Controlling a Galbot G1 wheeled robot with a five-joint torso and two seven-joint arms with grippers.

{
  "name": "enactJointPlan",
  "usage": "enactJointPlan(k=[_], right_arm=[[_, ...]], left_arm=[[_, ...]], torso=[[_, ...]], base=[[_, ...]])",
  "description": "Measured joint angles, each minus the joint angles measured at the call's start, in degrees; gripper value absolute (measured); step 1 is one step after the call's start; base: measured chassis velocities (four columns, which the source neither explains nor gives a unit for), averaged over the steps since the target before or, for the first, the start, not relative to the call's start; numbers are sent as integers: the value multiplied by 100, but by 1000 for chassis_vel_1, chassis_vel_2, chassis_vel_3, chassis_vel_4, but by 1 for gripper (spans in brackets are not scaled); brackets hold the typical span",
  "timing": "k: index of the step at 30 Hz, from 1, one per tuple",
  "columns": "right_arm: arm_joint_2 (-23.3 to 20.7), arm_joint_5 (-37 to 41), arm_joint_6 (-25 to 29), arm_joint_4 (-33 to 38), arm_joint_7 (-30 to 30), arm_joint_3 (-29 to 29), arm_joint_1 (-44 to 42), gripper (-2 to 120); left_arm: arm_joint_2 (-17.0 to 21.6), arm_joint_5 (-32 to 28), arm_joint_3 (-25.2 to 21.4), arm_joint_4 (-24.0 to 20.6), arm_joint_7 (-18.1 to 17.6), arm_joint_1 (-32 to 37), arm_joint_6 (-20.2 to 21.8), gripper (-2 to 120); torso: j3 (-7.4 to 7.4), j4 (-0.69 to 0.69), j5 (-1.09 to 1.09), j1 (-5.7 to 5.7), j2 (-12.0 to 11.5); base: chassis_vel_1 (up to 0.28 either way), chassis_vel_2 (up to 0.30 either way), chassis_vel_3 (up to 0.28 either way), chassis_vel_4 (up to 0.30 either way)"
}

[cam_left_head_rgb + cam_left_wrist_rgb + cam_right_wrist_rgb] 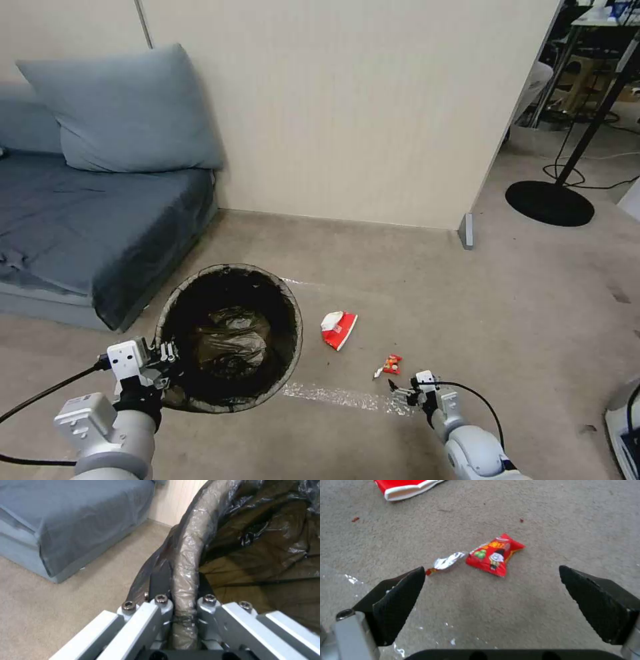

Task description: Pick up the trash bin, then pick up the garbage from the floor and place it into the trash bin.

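Sofa [93, 220] seen at far left, against wall. Trash bin [230, 337] held off floor at its near rim by left gripper [167, 357]; fingers [160, 580] clamped on bag-covered rim [186, 562]. Red-and-white carton [339, 329] seen lying on carpet [467, 320], right of bin. Small red snack wrapper [392, 364] lies farther right, torn silver end beside it. Right gripper [402, 389] is held low, just short of wrapper [494, 554], jaws spread wide apart, nothing between them.
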Motion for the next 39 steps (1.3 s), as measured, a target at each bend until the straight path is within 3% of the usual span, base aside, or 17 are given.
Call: enactJointPlan(k=[25, 39], right_arm=[[605, 33, -108, -992, 202, -137, 838, 100], [720, 80, -137, -1300, 242, -65, 959, 100]], left_arm=[[24, -33, -32, 0, 4, 17, -8, 3], [-10, -22, -32, 0, 2, 40, -9, 3]], torso=[[0, 0, 0, 0, 0], [0, 0, 0, 0, 0]], base=[[0, 0, 0, 0], [0, 0, 0, 0]])
